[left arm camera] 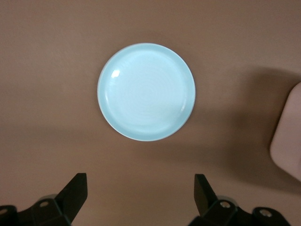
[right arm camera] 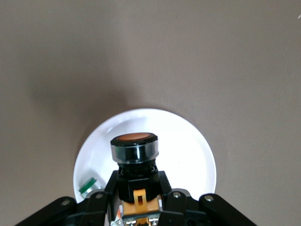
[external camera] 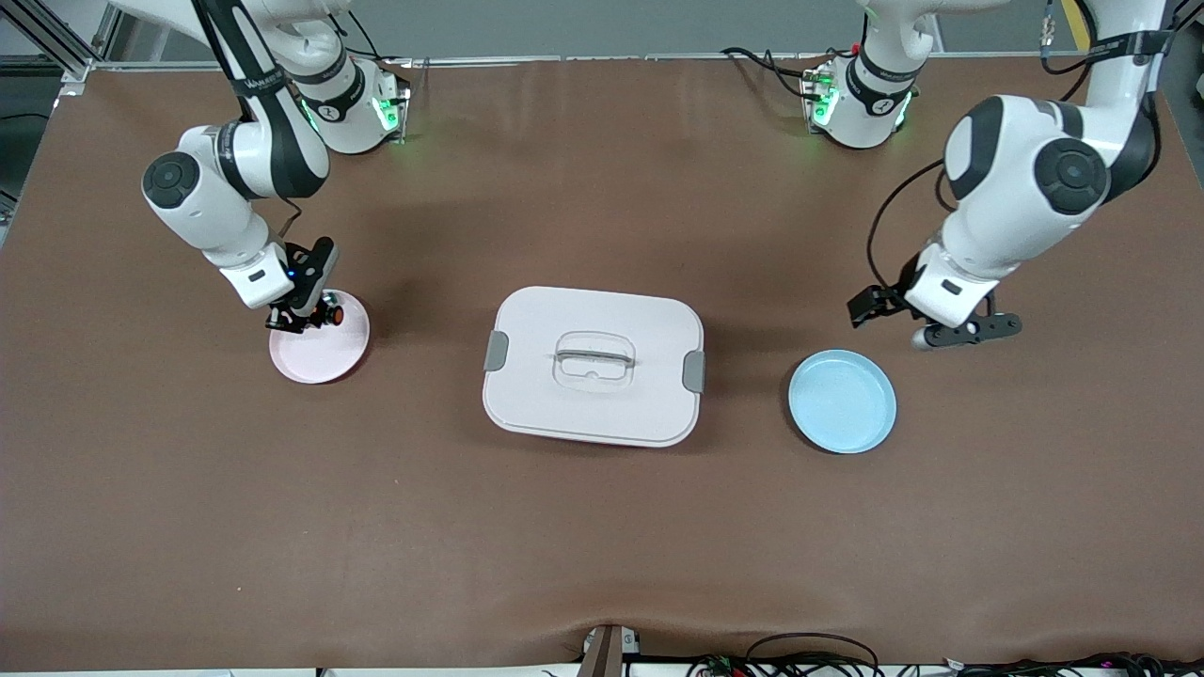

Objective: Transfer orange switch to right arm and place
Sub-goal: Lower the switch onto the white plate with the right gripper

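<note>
Two plates are sitting out, and the right gripper [external camera: 303, 318] is clamping the orange switch [right arm camera: 135, 149] over the pink plate [external camera: 320, 362]. The left gripper [left arm camera: 141, 193] is moving wide and empty high above the table near the blue plate [left arm camera: 146, 92]. Risk: the switch is probably rolling off if it's getting released tilted or too high.

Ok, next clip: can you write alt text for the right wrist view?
The right hand is shut on the orange switch, holding it over a pale plate on the brown table. A small clear piece with a green end sticks out from the switch beside the hand.
</note>
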Available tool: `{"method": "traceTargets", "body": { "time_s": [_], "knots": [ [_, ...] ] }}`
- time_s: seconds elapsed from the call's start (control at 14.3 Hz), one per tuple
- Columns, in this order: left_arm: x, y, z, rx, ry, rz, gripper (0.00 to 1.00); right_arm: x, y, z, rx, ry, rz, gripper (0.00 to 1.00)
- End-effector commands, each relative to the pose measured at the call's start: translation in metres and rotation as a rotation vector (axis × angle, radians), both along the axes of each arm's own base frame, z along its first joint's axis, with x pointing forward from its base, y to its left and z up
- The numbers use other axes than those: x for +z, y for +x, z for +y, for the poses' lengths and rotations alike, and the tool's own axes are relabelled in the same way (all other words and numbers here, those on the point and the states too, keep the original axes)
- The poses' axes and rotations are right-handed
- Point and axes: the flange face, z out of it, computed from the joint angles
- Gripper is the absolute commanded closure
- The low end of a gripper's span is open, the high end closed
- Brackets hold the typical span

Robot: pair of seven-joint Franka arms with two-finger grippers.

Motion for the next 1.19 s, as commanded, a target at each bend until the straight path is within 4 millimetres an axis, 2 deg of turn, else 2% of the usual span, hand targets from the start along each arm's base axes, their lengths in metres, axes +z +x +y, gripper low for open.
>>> {"method": "traceTargets", "body": {
  "time_s": [0.0,0.14,0.35,0.56,0.84,1.12],
  "knots": [
    [0.017,0.003,0.021,-0.116,0.023,-0.034,0.00,-0.027,-0.004,-0.020,0.034,-0.019,-0.025,1.00],
    [0.027,0.009,0.031,-0.124,0.023,-0.057,0.00,-0.043,-0.004,-0.030,0.037,-0.024,-0.030,1.00],
    [0.051,0.025,0.039,-0.093,0.017,-0.105,0.00,-0.056,-0.003,-0.029,0.037,-0.026,-0.038,1.00],
    [0.073,0.030,0.051,-0.079,0.019,-0.110,0.00,-0.072,0.000,-0.030,0.040,-0.028,-0.028,1.00],
    [0.110,0.033,0.056,-0.104,0.067,-0.088,0.00,-0.080,0.008,-0.035,0.031,-0.028,-0.022,1.00],
    [0.136,0.033,0.062,-0.098,0.069,-0.066,0.00,-0.085,0.016,-0.036,0.029,-0.028,-0.022,1.00]
  ]
}}
